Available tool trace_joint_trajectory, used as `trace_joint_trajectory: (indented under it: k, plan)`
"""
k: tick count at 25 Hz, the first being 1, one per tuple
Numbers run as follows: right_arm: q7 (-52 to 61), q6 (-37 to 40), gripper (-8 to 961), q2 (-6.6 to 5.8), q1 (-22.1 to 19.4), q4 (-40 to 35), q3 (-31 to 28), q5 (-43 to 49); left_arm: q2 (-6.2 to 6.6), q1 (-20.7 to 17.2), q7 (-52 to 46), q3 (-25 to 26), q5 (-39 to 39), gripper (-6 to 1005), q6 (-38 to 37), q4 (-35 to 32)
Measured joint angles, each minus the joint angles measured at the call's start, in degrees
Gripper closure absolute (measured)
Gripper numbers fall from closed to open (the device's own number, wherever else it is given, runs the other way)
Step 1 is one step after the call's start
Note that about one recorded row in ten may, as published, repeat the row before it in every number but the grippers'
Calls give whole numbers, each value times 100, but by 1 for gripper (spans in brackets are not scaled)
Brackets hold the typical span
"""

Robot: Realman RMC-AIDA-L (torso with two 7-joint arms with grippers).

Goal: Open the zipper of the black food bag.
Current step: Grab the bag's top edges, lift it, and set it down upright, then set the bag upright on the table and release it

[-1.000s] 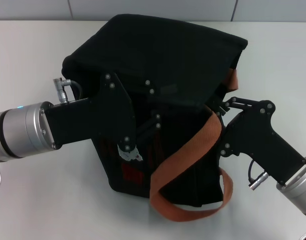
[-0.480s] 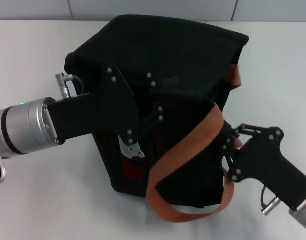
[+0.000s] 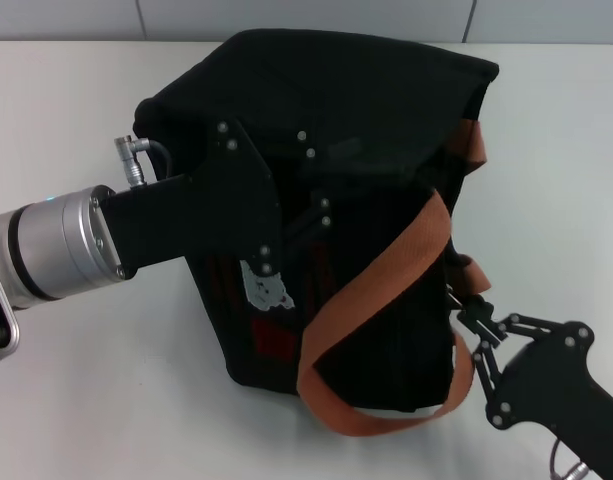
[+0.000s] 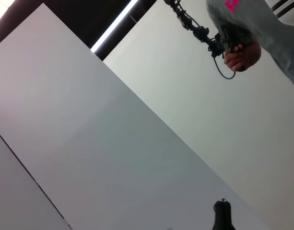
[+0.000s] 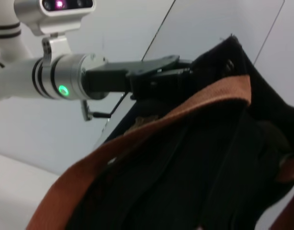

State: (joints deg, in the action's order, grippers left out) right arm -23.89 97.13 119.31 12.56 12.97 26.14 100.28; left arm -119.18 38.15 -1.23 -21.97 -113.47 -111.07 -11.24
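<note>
The black food bag (image 3: 366,110) stands tilted in the middle of the table, and its orange-brown handle (image 3: 386,280) loops down the front. A white patch (image 3: 268,288) and a red label (image 3: 271,338) show on its face. My left gripper (image 3: 331,185) comes in from the left and is shut on a fold of fabric near the bag's top. My right gripper (image 3: 466,315) sits low at the bag's right side, tips pinched together against it. The zipper pull is hidden there. The right wrist view shows the bag (image 5: 199,158), the handle (image 5: 151,129) and my left arm (image 5: 65,81).
The white table (image 3: 86,380) surrounds the bag on all sides. The left wrist view points up at wall panels and at a person's hand (image 4: 242,48) holding a device.
My right gripper has travelled down the bag's right side, from near the top to the lower front corner. The left gripper and the bag have shifted slightly to the right.
</note>
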Motion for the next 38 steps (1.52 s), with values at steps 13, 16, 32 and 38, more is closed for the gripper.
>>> trace_joint_trajectory:
  k: [13,16,32,38]
  plan:
    - [234,334,870,18,-346,-80,-127,-67,1,-3,-1,9,140,829,50,136]
    - [387,490,863,27,-436,-70,-424,-80,1,-59,20,17,467,829,217,442]
    - [4427,2263,481,-2,73,-1222,-391,763,1,-1522,-332,110,1324,832,1012,1794]
    - [4912,2168,230,-3,772,-1357,290,1586,-1,-1687,-374,144,1315,834,997,1805]
